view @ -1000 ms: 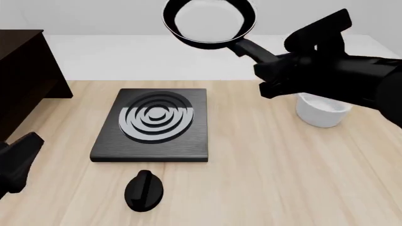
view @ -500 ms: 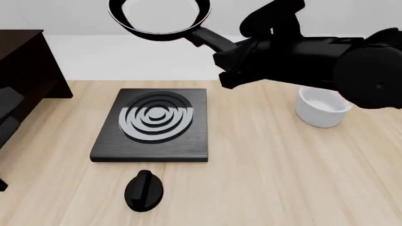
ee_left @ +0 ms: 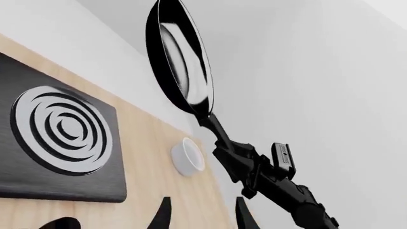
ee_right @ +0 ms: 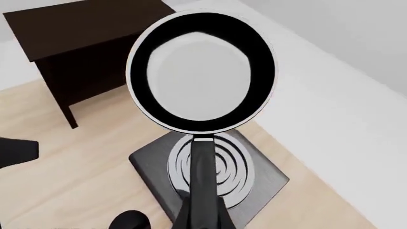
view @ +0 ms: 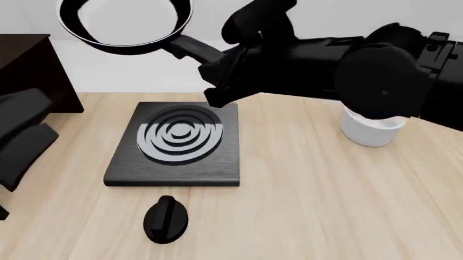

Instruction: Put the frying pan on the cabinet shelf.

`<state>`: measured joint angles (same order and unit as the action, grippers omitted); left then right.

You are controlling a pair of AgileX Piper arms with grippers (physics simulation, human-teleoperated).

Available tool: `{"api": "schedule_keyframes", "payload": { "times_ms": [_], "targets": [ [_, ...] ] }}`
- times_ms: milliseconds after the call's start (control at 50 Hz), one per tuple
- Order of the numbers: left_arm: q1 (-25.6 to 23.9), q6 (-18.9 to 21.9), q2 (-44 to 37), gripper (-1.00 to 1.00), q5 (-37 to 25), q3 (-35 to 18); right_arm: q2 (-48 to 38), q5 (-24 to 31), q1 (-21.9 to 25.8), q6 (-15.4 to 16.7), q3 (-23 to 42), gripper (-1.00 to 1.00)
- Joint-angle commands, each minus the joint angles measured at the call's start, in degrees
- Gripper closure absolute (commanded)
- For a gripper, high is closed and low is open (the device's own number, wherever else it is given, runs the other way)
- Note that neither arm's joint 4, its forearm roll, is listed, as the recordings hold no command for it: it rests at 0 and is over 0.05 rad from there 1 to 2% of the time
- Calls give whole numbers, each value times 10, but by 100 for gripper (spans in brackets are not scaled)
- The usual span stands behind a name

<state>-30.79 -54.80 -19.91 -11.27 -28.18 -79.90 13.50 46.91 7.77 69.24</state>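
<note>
Seeing knob [view: 166, 218] nearest me at 6 o'clock, stove plate [view: 175, 144] just beyond. My left gripper [ee_left: 202, 213] low at 9 o'clock, fingers apart, holding nothing. My right gripper [view: 217, 67] clamped on handle of frying pan [view: 123, 23], pan held high at 11 o'clock, above table. Cabinet shelf [view: 21, 44] at 10 o'clock. White bowl [view: 370, 130] at 2 o'clock.

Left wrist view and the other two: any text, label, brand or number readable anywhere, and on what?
None readable. A small white label on the right arm's wrist block is too small to read. The frying pan, stove plate, knob, white bowl and cabinet show no markings.
</note>
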Motion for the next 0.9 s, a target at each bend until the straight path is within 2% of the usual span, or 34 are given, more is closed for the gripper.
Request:
{"api": "schedule_keyframes", "payload": {
  "times_ms": [20,100,500,740,900],
  "targets": [
    [-30,6,20,-100,-31,-18,-22,3,63,-60,48,100],
    [-31,-3,28,-100,-35,-16,-25,1,68,-37,49,100],
    [-31,-9,32,-100,-36,-17,-58,-15,114,-39,55,100],
    [-24,-12,26,-100,-16,9,-70,-16,137,-40,76,100],
    [-22,-11,22,-100,-18,8,-75,-20,145,-38,81,100]
  ]
}}
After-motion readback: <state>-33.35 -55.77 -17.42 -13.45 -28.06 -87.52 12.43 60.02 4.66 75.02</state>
